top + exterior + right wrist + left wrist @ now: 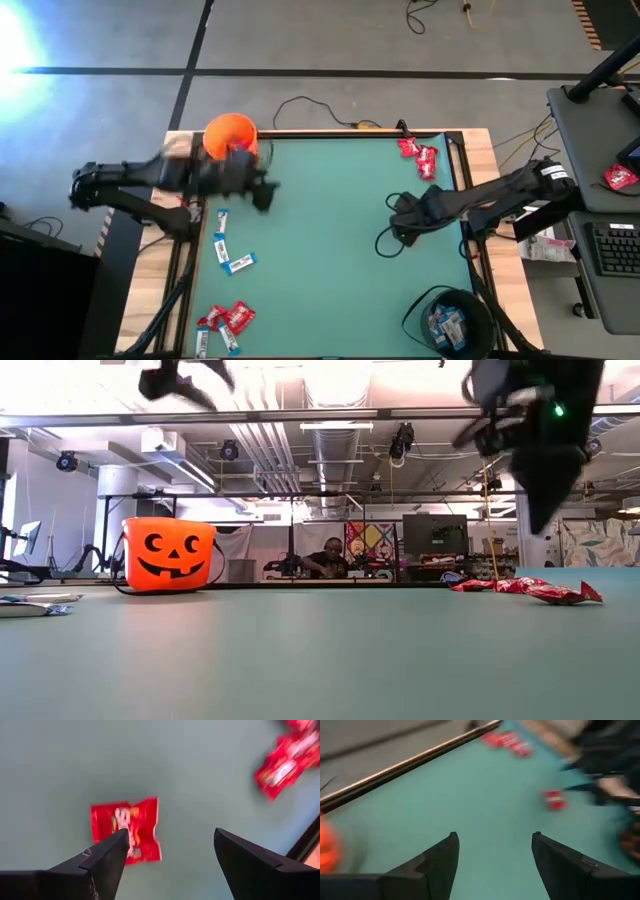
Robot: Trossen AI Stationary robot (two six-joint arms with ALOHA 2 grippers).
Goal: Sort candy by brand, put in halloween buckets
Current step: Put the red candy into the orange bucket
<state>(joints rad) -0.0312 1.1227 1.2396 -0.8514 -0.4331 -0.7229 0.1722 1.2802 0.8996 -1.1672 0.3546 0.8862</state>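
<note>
Two buckets: orange bucket [230, 131] sat at the far left corner of the green mat [330, 250], black bucket [452, 318] at the near right corner w/ blue-and-white bars inside. Red packets: a pile [418, 155] at the far right corner, count unclear; one single red packet [129, 829] lay under the right gripper [167, 852]. Blue bars [230, 250]: approx 3 along the left edge, plus a mixed heap [222, 322] near left. Left gripper [495, 857] hung beside the orange bucket, fingers spread, empty. Right gripper also spread, empty. Room behind: a person seated at a desk [325, 563], monitors, ceiling ducts.
</note>
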